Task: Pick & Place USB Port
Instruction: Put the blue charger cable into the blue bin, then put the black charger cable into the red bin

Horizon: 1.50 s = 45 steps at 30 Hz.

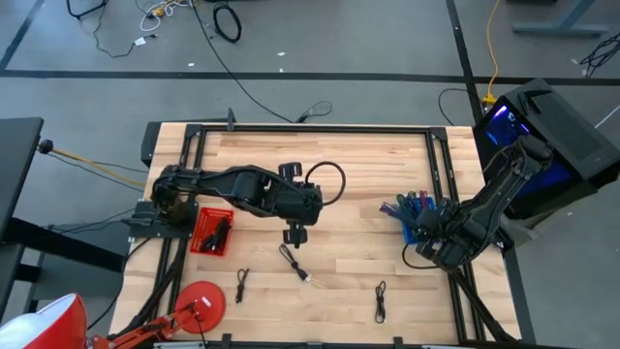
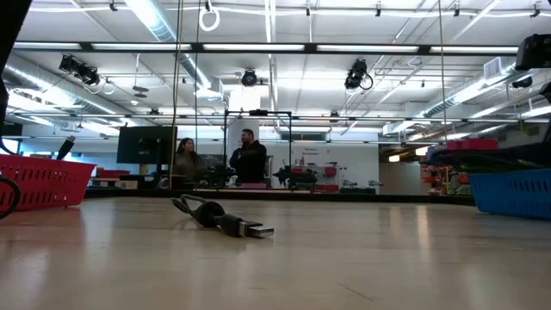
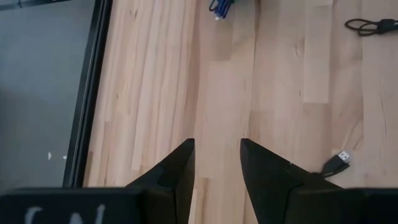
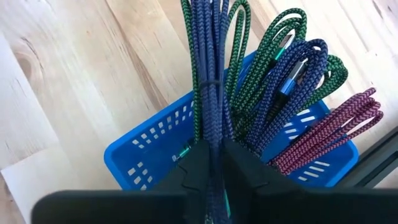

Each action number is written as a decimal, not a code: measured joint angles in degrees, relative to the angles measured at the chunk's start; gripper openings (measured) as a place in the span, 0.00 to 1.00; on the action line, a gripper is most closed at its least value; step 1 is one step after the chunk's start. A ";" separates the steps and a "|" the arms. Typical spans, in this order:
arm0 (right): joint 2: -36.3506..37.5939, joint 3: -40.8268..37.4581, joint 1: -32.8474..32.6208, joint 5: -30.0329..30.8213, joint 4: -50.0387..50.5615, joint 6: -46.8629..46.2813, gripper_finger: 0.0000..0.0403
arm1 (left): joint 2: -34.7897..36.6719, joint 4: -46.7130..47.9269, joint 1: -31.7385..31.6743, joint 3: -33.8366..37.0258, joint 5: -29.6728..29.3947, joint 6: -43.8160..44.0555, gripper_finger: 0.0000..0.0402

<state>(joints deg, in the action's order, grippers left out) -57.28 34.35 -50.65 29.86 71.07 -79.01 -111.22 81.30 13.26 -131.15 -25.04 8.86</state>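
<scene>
The left gripper (image 1: 294, 236) hangs open and empty over the middle of the table (image 1: 349, 174). The black cable (image 1: 294, 264) lies just beside it, toward the front edge. The right gripper (image 4: 212, 163) is closed on a blue cable (image 4: 206, 74) above the blue basket (image 4: 143, 158) near the right edge. The black cable looks light and soft; its stiff plug seems the best place to take hold.

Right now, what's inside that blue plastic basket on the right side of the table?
The blue plastic basket holds braided cables in blue, green and magenta. The right gripper, shut on the blue bundle, hides the basket's bottom.
</scene>
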 joint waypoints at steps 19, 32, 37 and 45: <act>-0.05 -0.52 -0.04 1.56 -1.04 -1.30 0.17 | -0.02 0.02 0.81 0.00 -0.24 -0.07 0.33; 1.19 -0.57 0.34 14.46 -2.58 -2.14 0.18 | -0.01 -0.48 0.68 -0.02 -1.38 -0.22 0.33; 1.14 -0.57 3.15 15.74 -12.44 7.65 0.22 | 0.00 -1.10 0.68 -0.04 -3.74 -0.35 0.33; 0.30 -0.59 9.34 15.61 -26.77 23.37 0.27 | -0.02 -2.64 0.42 -0.04 -3.85 -0.50 0.33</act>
<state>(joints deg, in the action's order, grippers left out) -56.98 33.76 -41.32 45.46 44.30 -55.64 -111.24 78.65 13.67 -131.20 -28.89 8.36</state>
